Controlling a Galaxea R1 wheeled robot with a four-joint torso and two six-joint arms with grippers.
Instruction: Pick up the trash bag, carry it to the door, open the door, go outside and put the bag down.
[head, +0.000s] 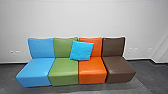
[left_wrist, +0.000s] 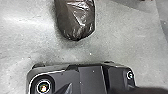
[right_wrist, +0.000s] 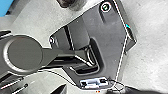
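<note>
4 joined seats (head: 93, 72), blue, green, orange and brown from left to right, stand near a pale wall (head: 75, 18). A blue cushion (head: 81, 50) leans on the green and orange backs. The floor (head: 8, 75) is gray.

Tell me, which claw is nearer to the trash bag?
Left, probably: left claw seems close to the bag, large in that wrist view; right claw seems farther, across the base.

The cushion (head: 81, 50) is turquoise, the seats (head: 64, 71) behind it green and orange — the trash bag (left_wrist: 76, 21) is dark brown.
</note>
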